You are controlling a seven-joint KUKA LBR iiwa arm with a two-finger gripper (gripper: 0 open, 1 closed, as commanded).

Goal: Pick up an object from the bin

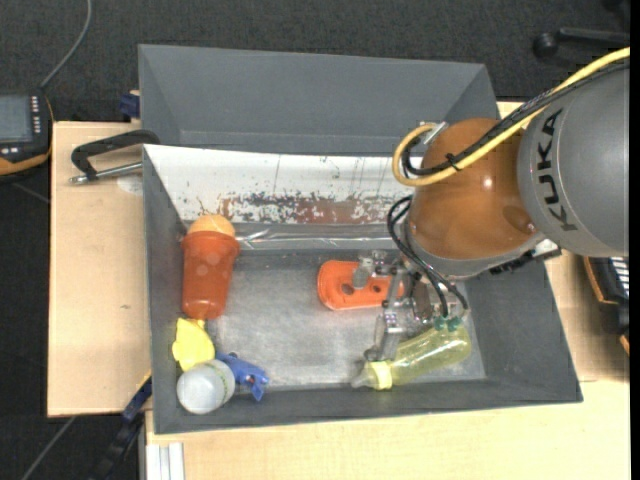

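Observation:
My gripper reaches down from under the arm's orange cover at the bin's lower right. It stands just above the capped left end of a yellow-green clear bottle, which lies on its side along the front wall. An orange plastic tool with a hole in it lies directly to the gripper's upper left, close to it. I see nothing held in the gripper.
An orange cup-like bottle with a pale top lies along the left wall. Below it sit a yellow lump and a white-and-blue piece in the front left corner. The arm's cover and cables hide the bin's right part.

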